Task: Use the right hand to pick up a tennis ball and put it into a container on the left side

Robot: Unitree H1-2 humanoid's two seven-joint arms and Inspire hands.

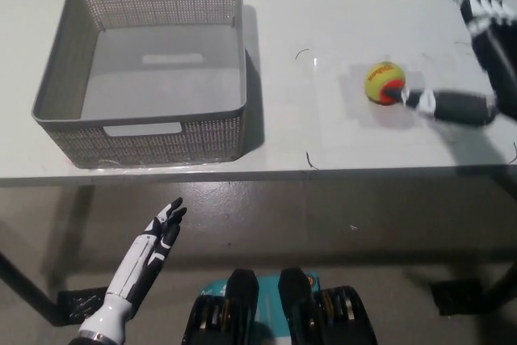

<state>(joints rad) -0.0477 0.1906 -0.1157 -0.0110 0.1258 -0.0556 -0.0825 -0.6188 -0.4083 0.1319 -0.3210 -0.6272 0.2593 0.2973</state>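
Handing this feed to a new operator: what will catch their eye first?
The yellow-and-orange tennis ball on the white table, with the open black right hand reaching high over it from the right. Then the empty grey mesh basket at upper left; the white left hand hangs open below the table edge.
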